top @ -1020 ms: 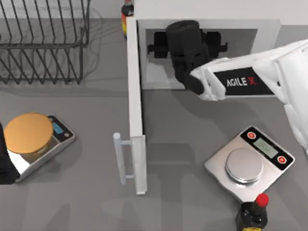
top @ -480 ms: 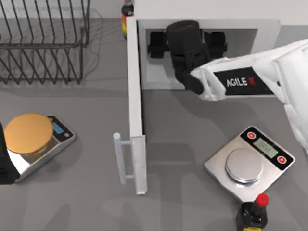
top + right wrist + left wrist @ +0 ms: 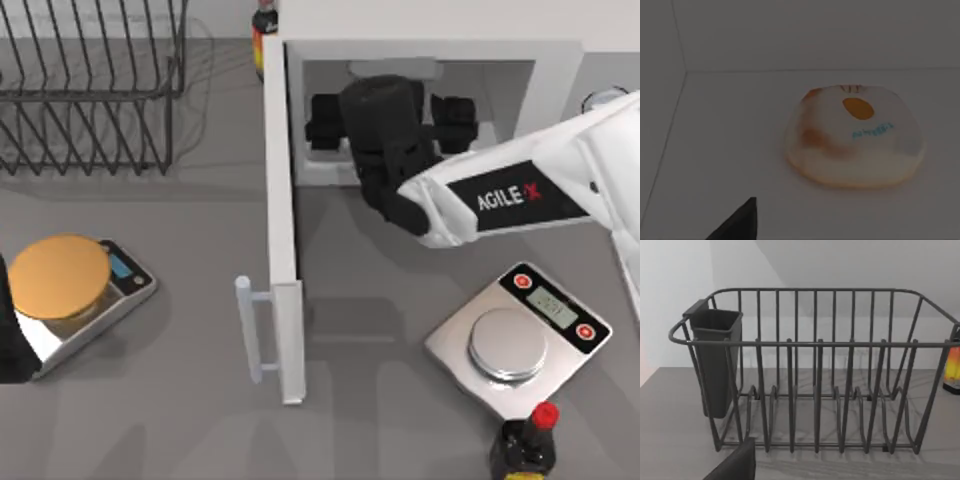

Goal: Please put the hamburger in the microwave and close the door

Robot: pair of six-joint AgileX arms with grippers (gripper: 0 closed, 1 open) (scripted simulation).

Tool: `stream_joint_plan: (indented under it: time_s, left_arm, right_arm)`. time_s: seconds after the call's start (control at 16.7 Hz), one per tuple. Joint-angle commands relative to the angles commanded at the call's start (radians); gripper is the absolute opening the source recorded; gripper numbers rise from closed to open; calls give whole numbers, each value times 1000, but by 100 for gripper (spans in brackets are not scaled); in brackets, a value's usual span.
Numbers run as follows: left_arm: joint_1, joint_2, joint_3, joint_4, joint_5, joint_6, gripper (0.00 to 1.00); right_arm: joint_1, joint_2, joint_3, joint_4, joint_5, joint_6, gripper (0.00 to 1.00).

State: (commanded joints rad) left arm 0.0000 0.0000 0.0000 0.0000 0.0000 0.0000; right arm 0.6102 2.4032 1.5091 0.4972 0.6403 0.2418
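The hamburger (image 3: 855,145), a pale tan-orange bun, lies on the white floor inside the microwave (image 3: 430,20), free of any grip; in the top view a pale part of it (image 3: 392,68) shows deep in the cavity. My right gripper (image 3: 390,112) sits at the cavity mouth, in front of the bun and apart from it, open with its fingers spread wide and empty; one fingertip (image 3: 735,222) shows in its wrist view. The door (image 3: 281,200) stands wide open toward the table's front, with its bar handle (image 3: 247,330) on the left side. My left gripper (image 3: 8,335) is parked at the left edge, open.
A wire dish rack (image 3: 90,90) with a dark cup (image 3: 715,360) stands at the back left. A scale bearing an orange disc (image 3: 60,280) sits front left, a silver scale (image 3: 515,340) front right, and a red-capped bottle (image 3: 525,450) beside it. Another bottle (image 3: 263,30) stands behind the door hinge.
My right gripper has drawn back a little toward the cavity mouth with its fingers still spread, uncovering the pale bun behind it. The left arm has not moved.
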Motion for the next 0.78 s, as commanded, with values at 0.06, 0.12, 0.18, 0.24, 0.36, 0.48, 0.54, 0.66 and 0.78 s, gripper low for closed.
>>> stream_joint_plan:
  time_s: [0.06, 0.12, 0.18, 0.24, 0.36, 0.48, 0.54, 0.66, 0.78]
  left_arm:
    - [0, 0, 0, 0, 0, 0, 100]
    - [0, 0, 0, 0, 0, 0, 100]
    - [0, 0, 0, 0, 0, 0, 100]
    - [0, 0, 0, 0, 0, 0, 100]
    - [0, 0, 0, 0, 0, 0, 100]
    - [0, 0, 0, 0, 0, 0, 100]
    - [0, 0, 0, 0, 0, 0, 100]
    - [0, 0, 0, 0, 0, 0, 100]
    - [0, 0, 0, 0, 0, 0, 100]
  right_arm:
    - [22, -30, -68, 19, 20, 13, 100]
    - [45, -62, -142, 39, 40, 26, 100]
    - [69, -94, -220, 59, 60, 39, 100]
    - [92, -128, -297, 79, 81, 52, 100]
    - [138, -196, -435, 120, 120, 78, 100]
    - [177, -253, -535, 158, 155, 100, 100]
    - [192, -276, -570, 175, 170, 109, 100]
    - [211, -303, -606, 196, 189, 121, 100]
    - [213, -306, -609, 198, 191, 122, 100]
